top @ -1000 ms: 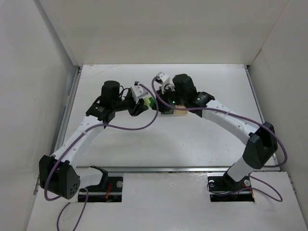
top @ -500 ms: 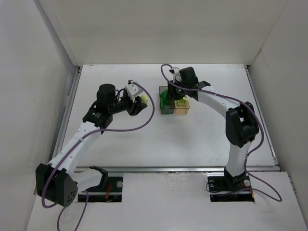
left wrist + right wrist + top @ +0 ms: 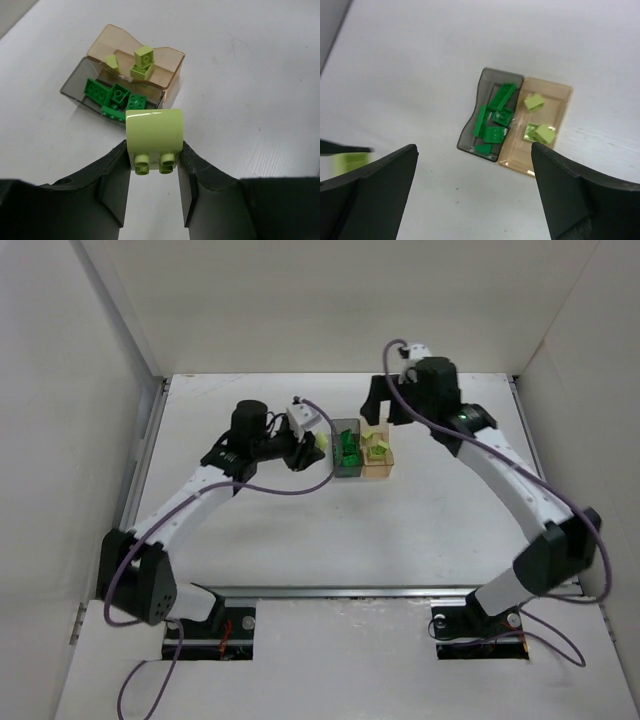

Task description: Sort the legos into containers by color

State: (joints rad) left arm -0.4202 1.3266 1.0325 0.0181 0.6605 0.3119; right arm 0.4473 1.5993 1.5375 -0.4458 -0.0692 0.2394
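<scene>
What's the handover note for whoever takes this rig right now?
The left gripper is shut on a pale yellow-green brick, beside the grey box.
The right gripper is open and empty, raised beyond the boxes.
Done so far: dark green bricks sit in the grey box, pale bricks in the orange box. No loose bricks are visible.
Left: drop the held brick into the orange box.

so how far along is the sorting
Nearly done: dark green bricks sit in the grey box, pale ones in the orange box. The left gripper holds one pale brick, to go in the orange box. The right gripper is open, empty. No loose bricks visible.
</scene>
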